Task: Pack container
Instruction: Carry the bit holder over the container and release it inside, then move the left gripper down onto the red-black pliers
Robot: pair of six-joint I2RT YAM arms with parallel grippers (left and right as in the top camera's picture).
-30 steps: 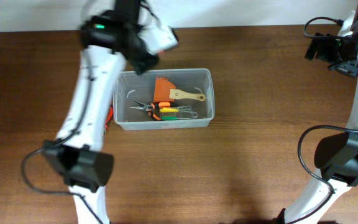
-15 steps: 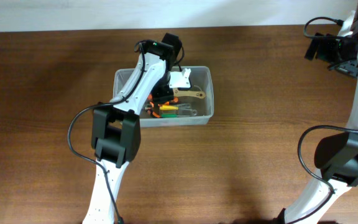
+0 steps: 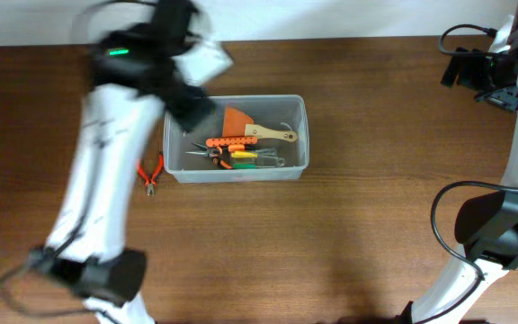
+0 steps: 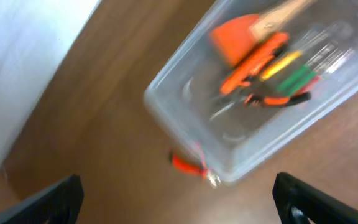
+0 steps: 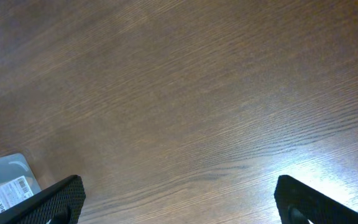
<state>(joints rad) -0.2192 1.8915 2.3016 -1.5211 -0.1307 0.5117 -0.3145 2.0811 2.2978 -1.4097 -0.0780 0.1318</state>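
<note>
Container (image 3: 237,171) sat centre of the overhead frame, tools (image 3: 241,148) heaped inside. Orange pliers (image 3: 151,174) lay outside, just beside its left wall; probably the next pick. Left gripper (image 4: 179,202) hung above that corner, fingers spread, empty. Right gripper (image 5: 179,205) sat parked upper right, fingers spread, empty.

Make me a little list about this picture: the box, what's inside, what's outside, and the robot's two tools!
box: clear container, open top, on the table
inside: orange scraper with a wooden handle, yellow and green screwdrivers, more orange bits
outside: red pliers on the table, just left of the container
left tool: open, empty, up above the container's left side
right tool: open, empty, over bare table
</note>
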